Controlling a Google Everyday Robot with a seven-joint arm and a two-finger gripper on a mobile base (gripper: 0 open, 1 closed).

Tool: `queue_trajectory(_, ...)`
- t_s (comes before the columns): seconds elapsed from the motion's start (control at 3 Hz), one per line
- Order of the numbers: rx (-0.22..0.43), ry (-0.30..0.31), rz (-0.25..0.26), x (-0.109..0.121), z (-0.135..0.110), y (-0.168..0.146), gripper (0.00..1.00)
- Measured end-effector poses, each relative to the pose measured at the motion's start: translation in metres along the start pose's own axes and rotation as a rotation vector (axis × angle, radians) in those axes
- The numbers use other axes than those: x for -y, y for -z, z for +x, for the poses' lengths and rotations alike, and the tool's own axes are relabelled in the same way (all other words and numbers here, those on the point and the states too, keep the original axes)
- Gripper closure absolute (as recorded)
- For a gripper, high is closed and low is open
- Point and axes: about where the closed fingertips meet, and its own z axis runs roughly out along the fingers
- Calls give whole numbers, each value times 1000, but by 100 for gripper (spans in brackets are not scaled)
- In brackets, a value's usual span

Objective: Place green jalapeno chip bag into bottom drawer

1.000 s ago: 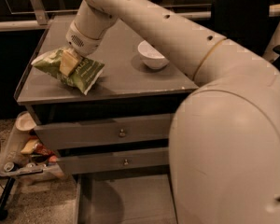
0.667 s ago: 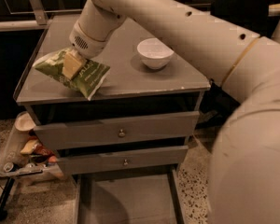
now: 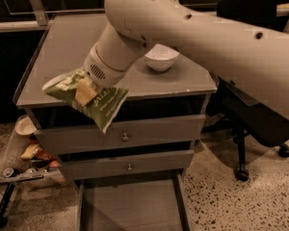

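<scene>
The green jalapeno chip bag [image 3: 94, 101] hangs in the air over the front left edge of the cabinet top, tilted, its lower corner dipping in front of the top drawer. My gripper [image 3: 85, 91] is shut on the bag's middle, one pale finger showing across its face. The large white arm reaches in from the upper right. The bottom drawer [image 3: 130, 207] is pulled open at the bottom of the view, a wide flat grey tray with thin side walls, directly below and slightly right of the bag.
A white bowl [image 3: 161, 57] stands on the grey cabinet top [image 3: 62, 52]. Two shut drawers with round knobs [image 3: 125, 137] sit above the open one. A small cart with snack packets [image 3: 31, 154] stands left. A black office chair [image 3: 253, 105] is to the right.
The gripper has carried the bag forward from the cabinet top's left part to beyond its front edge. The bag is now off the surface.
</scene>
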Motion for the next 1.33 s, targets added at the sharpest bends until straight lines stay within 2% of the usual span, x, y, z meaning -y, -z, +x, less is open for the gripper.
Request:
queue_trajectory(0.33, -20, -19, 1, 1, 18, -6, 100)
queue_trajectory(0.67, -1, -28, 4, -13, 21, -1, 100)
queue_trajectory(1.0, 32, -113, -4, -48, 46, -6, 100)
queue_trajectory(1.33, 29, -224, -71, -81, 102, -41, 100)
